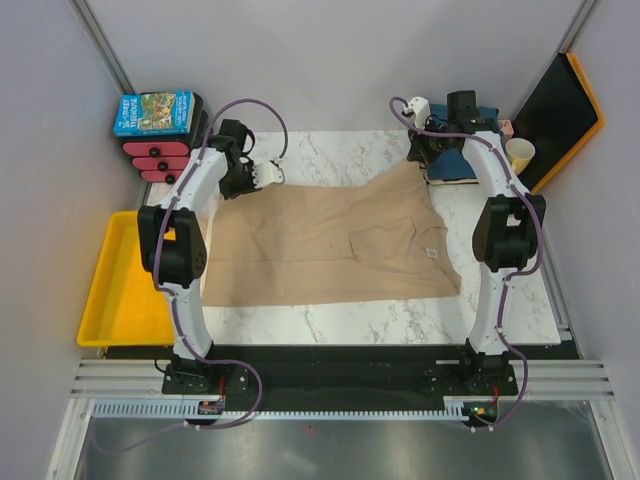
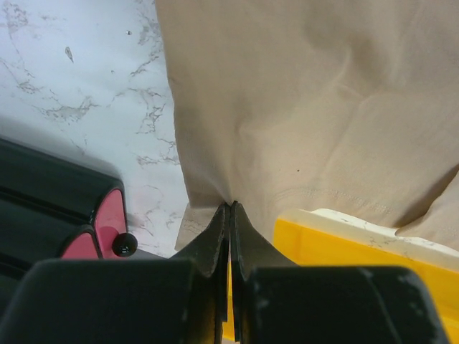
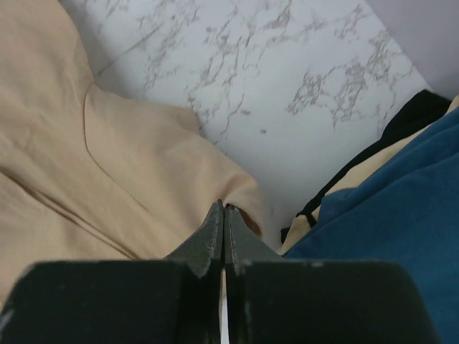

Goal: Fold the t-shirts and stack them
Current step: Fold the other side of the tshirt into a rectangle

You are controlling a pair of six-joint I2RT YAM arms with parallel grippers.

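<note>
Left pincer (image 2: 228, 208) clamped on tan t-shirt (image 2: 323, 107) edge | right pincer (image 3: 224, 209) pinching its corner | white label (image 1: 433, 253) unreadable | blue box (image 1: 155, 112) title illegible

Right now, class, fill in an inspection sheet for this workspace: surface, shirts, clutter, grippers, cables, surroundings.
Surface: marble table, partly covered.
Job's things: tan shirt spread out, wrinkled; teal shirt on a pile far right.
Clutter: box far left, cup far right, yellow tray at left.
Grippers: left gripper and right gripper each shut on the tan shirt's far edge.
Cables: purple cables along both arms.
Surroundings: grey walls.
</note>
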